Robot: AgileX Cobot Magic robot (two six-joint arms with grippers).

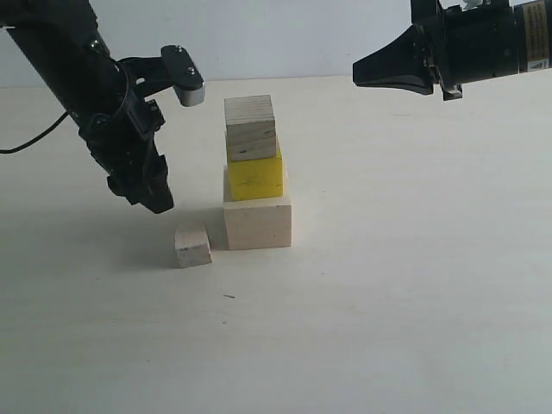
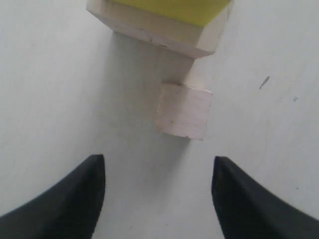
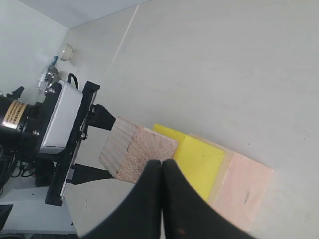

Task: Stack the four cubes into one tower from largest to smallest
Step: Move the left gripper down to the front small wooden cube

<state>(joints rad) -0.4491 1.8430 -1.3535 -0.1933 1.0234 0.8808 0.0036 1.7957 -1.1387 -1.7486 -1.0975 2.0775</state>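
Smallest pale cube (image 1: 192, 247) lies near the parted left hand (image 1: 155, 201), untouched.

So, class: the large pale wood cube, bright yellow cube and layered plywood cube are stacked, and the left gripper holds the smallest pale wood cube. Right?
No. The left gripper is open and holds nothing; the smallest pale wood cube lies on the table beside the large pale wood cube, as the left wrist view shows. The rest is right.

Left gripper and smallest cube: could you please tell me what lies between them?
Only bare table separates left gripper and smallest cube; the left wrist view shows it.
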